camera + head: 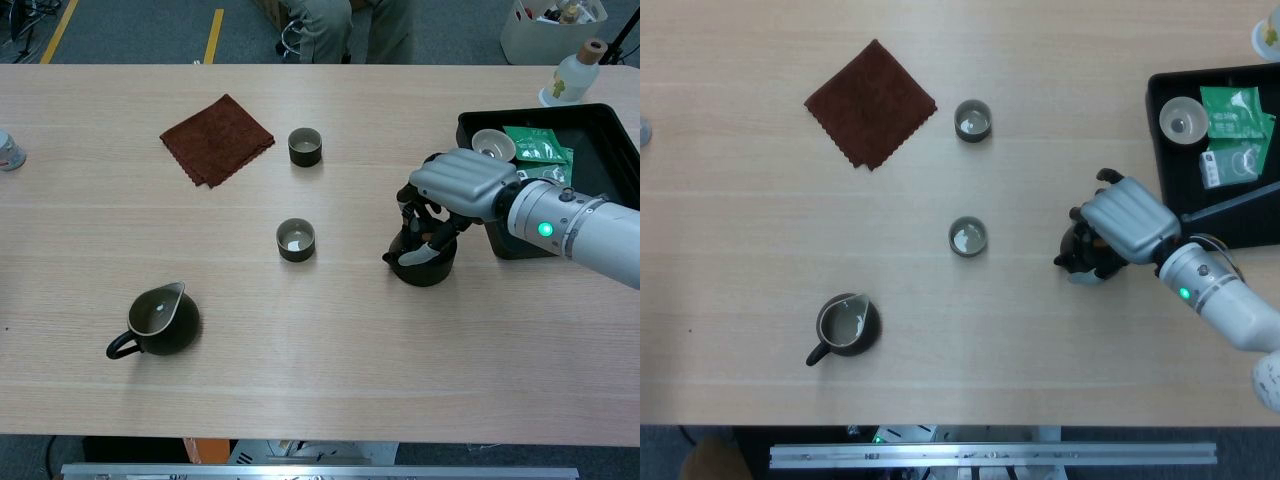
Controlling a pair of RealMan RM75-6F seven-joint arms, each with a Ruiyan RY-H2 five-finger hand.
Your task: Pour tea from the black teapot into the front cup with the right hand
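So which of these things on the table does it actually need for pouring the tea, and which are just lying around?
Needed: black teapot, under the right hand; front cup.

Lying about: back cup, brown cloth, dark pitcher, black tray holding a small bowl and green packets.

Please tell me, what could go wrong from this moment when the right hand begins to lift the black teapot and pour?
1. The right hand covers the top of the black teapot, so how its fingers sit on the handle is hidden; a loose hold could let the pot swing or slip when lifted.
2. The front cup is small and already holds some liquid, so it may overflow.
3. The spout points toward that cup across bare table; tilting early would spill there.
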